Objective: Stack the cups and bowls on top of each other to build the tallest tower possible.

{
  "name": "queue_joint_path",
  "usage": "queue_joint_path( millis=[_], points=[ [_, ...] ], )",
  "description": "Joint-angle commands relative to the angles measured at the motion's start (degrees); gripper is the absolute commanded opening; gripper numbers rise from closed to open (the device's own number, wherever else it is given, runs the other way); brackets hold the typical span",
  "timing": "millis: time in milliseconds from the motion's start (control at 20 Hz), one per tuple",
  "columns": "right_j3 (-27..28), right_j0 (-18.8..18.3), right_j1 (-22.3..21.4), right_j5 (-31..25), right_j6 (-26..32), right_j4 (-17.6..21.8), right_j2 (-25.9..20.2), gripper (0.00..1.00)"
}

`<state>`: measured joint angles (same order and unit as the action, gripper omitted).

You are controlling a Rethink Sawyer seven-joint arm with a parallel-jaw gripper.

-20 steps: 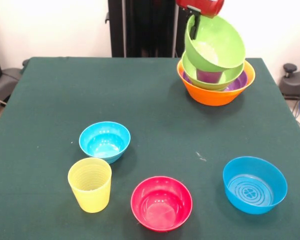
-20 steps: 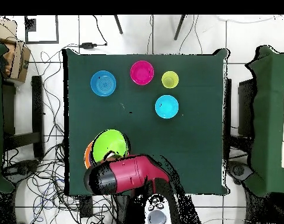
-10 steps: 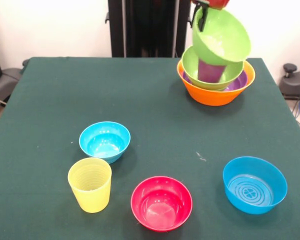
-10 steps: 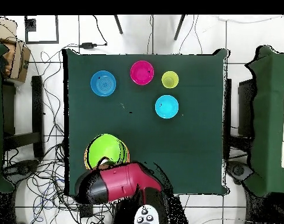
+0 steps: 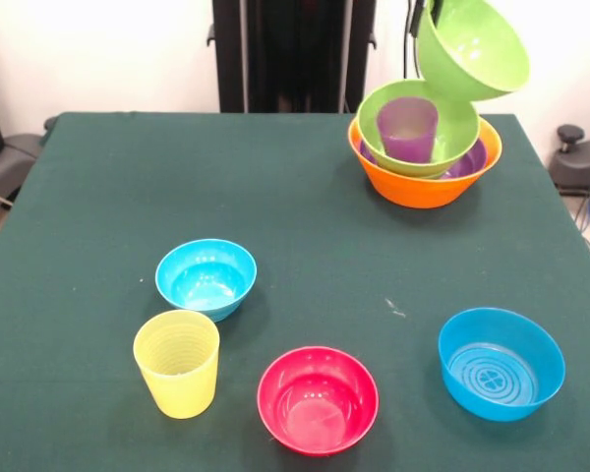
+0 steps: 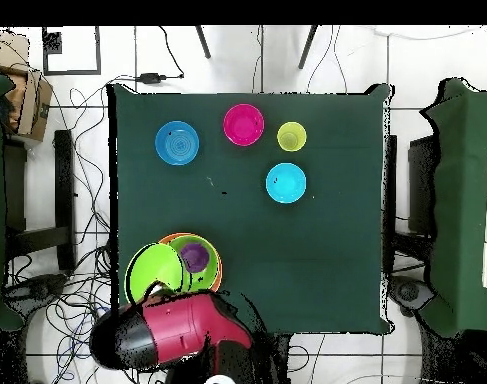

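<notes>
My gripper [image 5: 426, 14] shows at the top edge of the front view, shut on the rim of a lime green bowl [image 5: 477, 49] that hangs tilted above and to the right of the tower. The tower is an orange bowl [image 5: 423, 187] holding a shallow purple bowl [image 5: 475, 160], another lime green bowl [image 5: 452, 128] and the upright purple cup [image 5: 406, 130]. In the overhead view the held bowl [image 6: 152, 272] sits left of the purple cup [image 6: 194, 256]. The ribbed yellow cup [image 5: 177, 362], two blue bowls [image 5: 206, 277] [image 5: 501, 363] and a pink-red bowl [image 5: 318, 398] stand apart at the near side.
The red arm [image 6: 167, 335] covers the table edge below the tower in the overhead view. The loose pieces there are a blue bowl [image 6: 177, 142], the pink-red bowl [image 6: 244, 124], the yellow cup [image 6: 292, 136] and a second blue bowl [image 6: 286, 182]. The green table [image 5: 295, 216] lies between them and the tower.
My gripper has risen and moved right in the front view, lifting the tilted lime green bowl off the tower. The purple cup beneath it now shows fully.
</notes>
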<state>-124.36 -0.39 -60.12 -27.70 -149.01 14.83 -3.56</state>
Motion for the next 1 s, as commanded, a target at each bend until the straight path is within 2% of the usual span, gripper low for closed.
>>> queue_joint_path(
  millis=[50, 700, 1000],
  points=[
    [-2.71, 2.8, 2.63, -1.51, -6.9, -2.33, 0.49, 0.0],
    [-2.42, 4.27, 7.05, 3.84, -6.95, -2.22, 2.44, 0.0],
    [-2.62, 5.17, 6.0, 2.91, -6.67, -3.29, 2.73, 0.0]
  ],
)
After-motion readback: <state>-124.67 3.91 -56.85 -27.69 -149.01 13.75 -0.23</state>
